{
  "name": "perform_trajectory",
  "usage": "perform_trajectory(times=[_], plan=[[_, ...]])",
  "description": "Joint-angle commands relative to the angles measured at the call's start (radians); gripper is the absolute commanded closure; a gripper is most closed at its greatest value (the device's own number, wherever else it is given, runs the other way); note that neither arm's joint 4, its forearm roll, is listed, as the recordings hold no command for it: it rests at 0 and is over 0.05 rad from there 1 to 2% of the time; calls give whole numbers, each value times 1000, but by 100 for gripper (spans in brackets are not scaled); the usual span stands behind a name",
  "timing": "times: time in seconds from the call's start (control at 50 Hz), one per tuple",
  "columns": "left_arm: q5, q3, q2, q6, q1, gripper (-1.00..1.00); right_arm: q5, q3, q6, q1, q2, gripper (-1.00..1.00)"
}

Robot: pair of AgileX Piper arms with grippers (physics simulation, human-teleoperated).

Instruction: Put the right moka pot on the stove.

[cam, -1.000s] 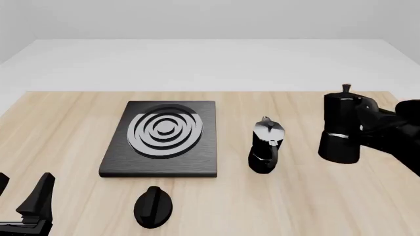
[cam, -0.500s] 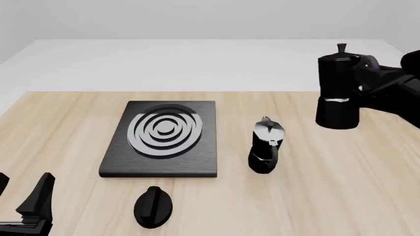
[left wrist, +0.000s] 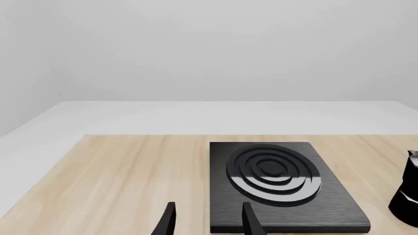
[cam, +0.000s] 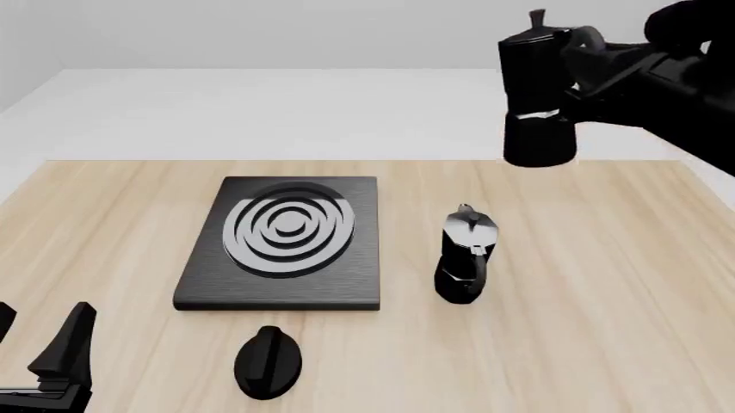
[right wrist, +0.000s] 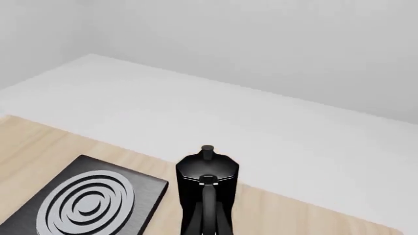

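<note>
My right gripper (cam: 588, 70) is shut on the handle of the right moka pot (cam: 538, 90), a black faceted pot with a small knob. It holds the pot upright, high above the table's far right part. The right wrist view shows this pot (right wrist: 207, 183) from its handle side, to the right of the stove (right wrist: 91, 203). The stove (cam: 275, 288) is a black slab with silver-grey rings lying left of centre, well left of and below the pot. It also shows in the left wrist view (left wrist: 222, 205). My left gripper (cam: 34, 348) is open and empty at the near left corner (left wrist: 209, 223).
A second, smaller moka pot (cam: 466, 255) with a shiny lid stands on the table just right of the stove; its edge shows in the left wrist view (left wrist: 408, 196). A small black oval knob (cam: 268, 361) lies in front of the stove.
My right gripper has lifted the right moka pot off the table and carried it up and to the left. The left arm has not moved.
</note>
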Motion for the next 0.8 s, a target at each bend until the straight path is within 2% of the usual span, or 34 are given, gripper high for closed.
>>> perform_trajectory(times=[0.02,0.22,0.8], plan=[[0,0,0,0,0,-100,-44,-113,-3,76,67,100],[0,0,0,0,0,-100,-107,-149,-4,120,134,100],[0,0,0,0,0,-100,-191,-300,-9,246,300,100]])
